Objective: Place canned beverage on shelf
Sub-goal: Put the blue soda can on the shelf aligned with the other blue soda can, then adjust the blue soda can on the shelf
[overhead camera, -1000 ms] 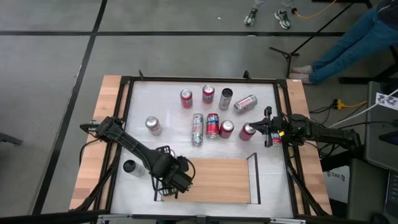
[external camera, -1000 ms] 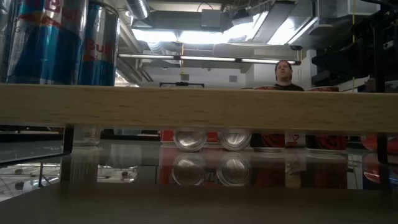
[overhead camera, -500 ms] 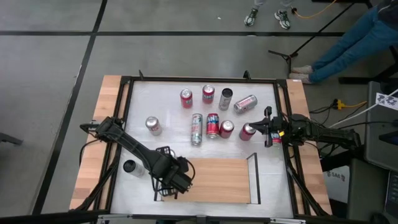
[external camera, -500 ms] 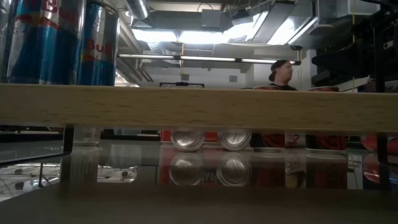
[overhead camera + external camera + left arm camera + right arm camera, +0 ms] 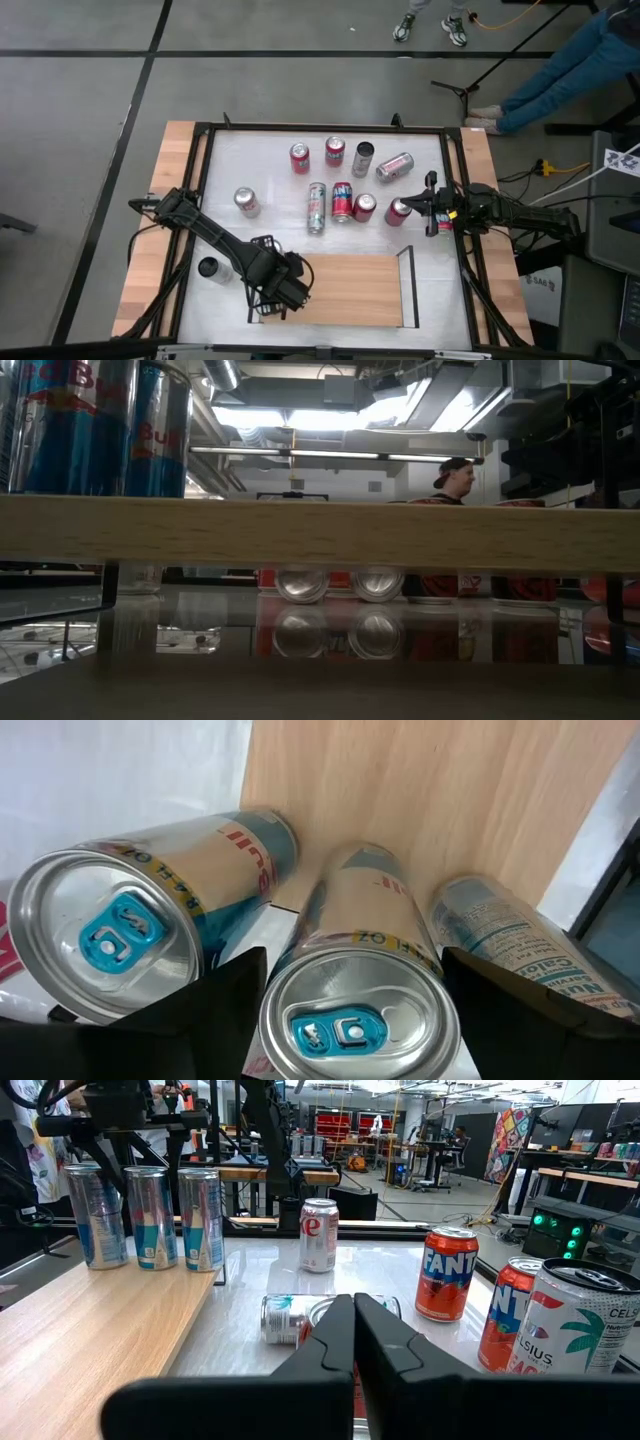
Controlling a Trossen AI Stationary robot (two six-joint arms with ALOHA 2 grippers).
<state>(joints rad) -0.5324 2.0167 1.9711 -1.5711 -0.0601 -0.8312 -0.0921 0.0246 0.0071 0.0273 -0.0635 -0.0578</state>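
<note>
Left hand spread around middle can on shelf, base hidden.

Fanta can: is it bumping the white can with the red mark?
Apart. The right wrist view shows the Fanta can and the white can both standing upright, with bare table between them.

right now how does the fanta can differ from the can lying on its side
Pose: the Fanta can stands upright, while the silver can lies on its side. Look: the Fanta can is orange with a blue logo, while the silver can is mostly bare metal. Shared: both rest on the white tabletop, and neither is on the shelf.
</note>
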